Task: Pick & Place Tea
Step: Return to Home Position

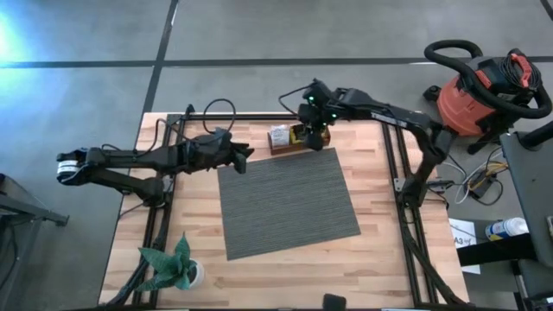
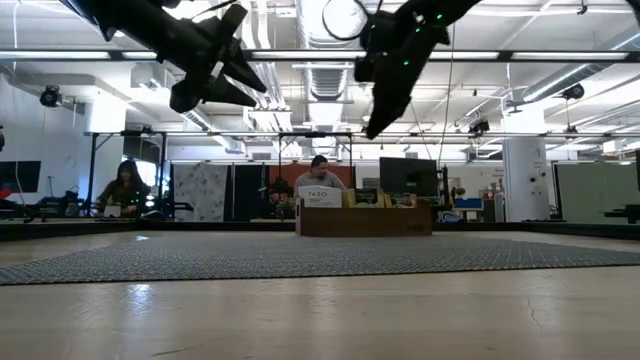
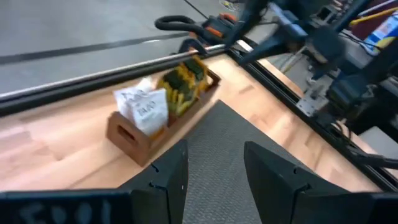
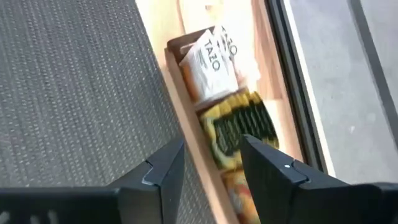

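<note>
Fingers apart and empty, the right gripper (image 4: 211,143) is hovering over the tea (image 4: 208,59) in the wooden organizer (image 3: 130,140) at the high view's upper centre, risking snagging a packet if swung low; the left gripper (image 3: 214,149), also apart, is waiting nearby.

Organizer (image 2: 365,220) sits mid-frame, at the far edge of the mat (image 2: 300,256). White packets (image 2: 318,197) stand at its left end, yellow packets (image 2: 365,199) just to their right. Bare worktop (image 2: 320,320) fills the foreground.

Left claw (image 2: 250,92) hangs upper left, fingers spread, pointing right. Right claw (image 2: 377,122) hangs upper centre, tilted down over the organizer and well clear of it.

Two people are in the room beyond: one (image 2: 125,188) seated far left, one (image 2: 320,170) behind the organizer.
</note>
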